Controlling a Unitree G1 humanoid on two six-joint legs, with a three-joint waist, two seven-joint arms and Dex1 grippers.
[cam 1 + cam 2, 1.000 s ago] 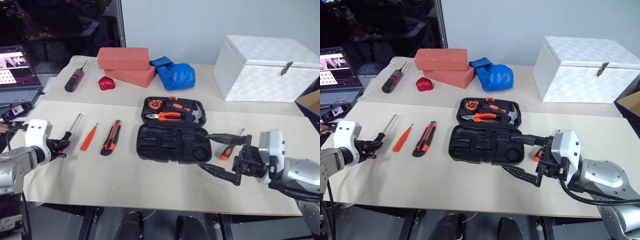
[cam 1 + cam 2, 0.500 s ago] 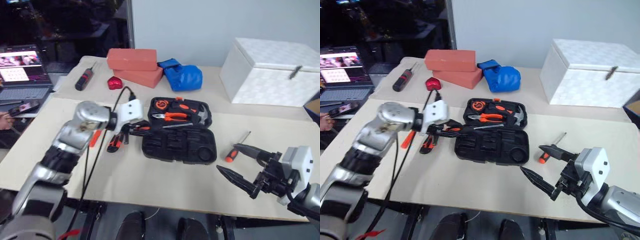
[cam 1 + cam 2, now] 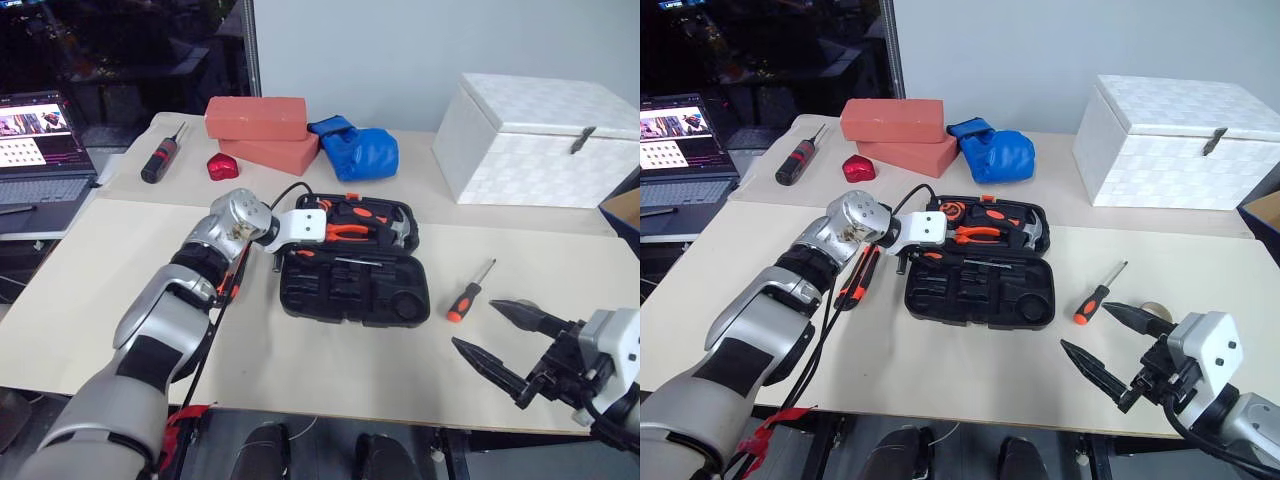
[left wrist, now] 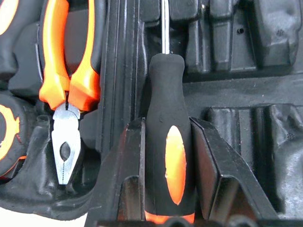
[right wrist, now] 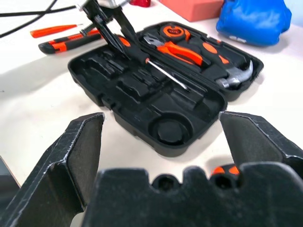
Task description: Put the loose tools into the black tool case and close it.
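Along the top of the frame, two red bricks (image 3: 258, 130), a blue bundle (image 3: 355, 150), a small red object (image 3: 220, 164) and a dark screwdriver (image 3: 160, 158) are lying on the surface (image 3: 90, 290), with a white box (image 3: 535, 135) at the upper right and a laptop (image 3: 40, 145) at the far left edge. A black cable (image 3: 215, 300) is trailing along the left arm, which is reaching across the middle left of the frame and hiding much of the knife (image 3: 857, 283) beneath it; in the right wrist view the slim orange screwdriver (image 5: 49, 30) is lying beside that knife.

The case (image 3: 352, 260) is sitting open at the centre. Its upper half is holding pliers (image 3: 345, 230), a hammer (image 3: 398, 232) and an orange tape measure (image 3: 953, 212) in their slots; the lower half's moulded slots are mostly bare.

The left gripper (image 4: 165, 156) is angling down over the case's left edge, its jaws clamping the orange-and-black handle of a screwdriver (image 4: 168, 156), whose shaft is stretching across the lower half.

A second screwdriver (image 3: 468, 292) is lying loose right of the case. The right gripper (image 3: 508, 342) is hovering at the lower right, apart from it, its jaws spreading wide and holding nothing.
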